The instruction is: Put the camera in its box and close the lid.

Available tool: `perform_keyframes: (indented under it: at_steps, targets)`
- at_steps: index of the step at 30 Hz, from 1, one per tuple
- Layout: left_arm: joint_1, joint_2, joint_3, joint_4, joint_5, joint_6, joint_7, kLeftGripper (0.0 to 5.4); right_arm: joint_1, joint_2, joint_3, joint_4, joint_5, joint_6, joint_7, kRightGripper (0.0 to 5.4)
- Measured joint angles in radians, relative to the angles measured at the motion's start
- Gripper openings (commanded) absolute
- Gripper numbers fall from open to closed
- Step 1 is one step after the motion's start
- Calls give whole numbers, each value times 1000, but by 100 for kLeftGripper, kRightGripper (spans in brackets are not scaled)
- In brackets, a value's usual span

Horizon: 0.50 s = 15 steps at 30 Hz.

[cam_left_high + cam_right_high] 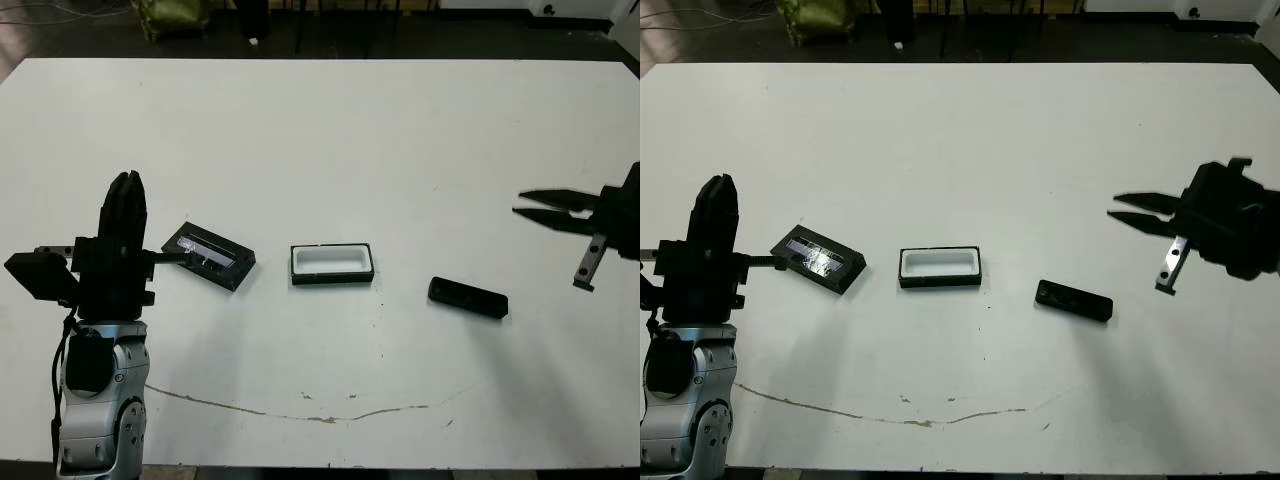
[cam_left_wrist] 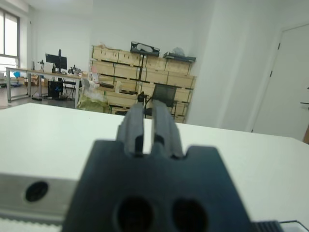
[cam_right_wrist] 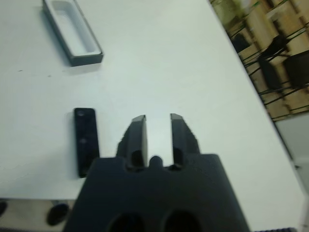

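Observation:
The camera (image 1: 468,298) is a slim black bar lying flat on the white table, right of centre. The box (image 1: 332,279), a black tray with a white lining, sits open at the centre with nothing in it. Left of it lies the lid (image 1: 209,256), its silvery strip facing up. My right gripper (image 1: 518,203) hovers, just opening, to the right of the camera and a little beyond it, fingers pointing left. In the right wrist view the camera (image 3: 86,141) lies beside the opening gripper (image 3: 158,118). My left gripper (image 1: 127,180) stands shut, pointing up, just left of the lid.
The white table (image 1: 320,130) is bare across its far half. A thin brown line (image 1: 300,408) runs along near its front edge. Dark floor and a green bag (image 1: 170,15) lie past the far edge. The left wrist view shows shelves and desks in the room.

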Motion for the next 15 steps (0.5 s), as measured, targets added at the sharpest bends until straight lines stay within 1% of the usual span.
perform_keyframes:
  at_steps: [2,6,12,15]
  targets:
    - [0,-1,0,-5,-3,9,2,0,3,12,16,45,15,-21,10,145]
    - [0,-1,0,-13,-15,19,7,0,9,25,50,101,41,-7,16,235]
    - [0,-1,4,-5,-16,7,-3,0,9,25,88,132,95,54,58,367]
    - [0,-1,4,1,-15,6,-4,0,9,25,93,139,125,78,73,434]
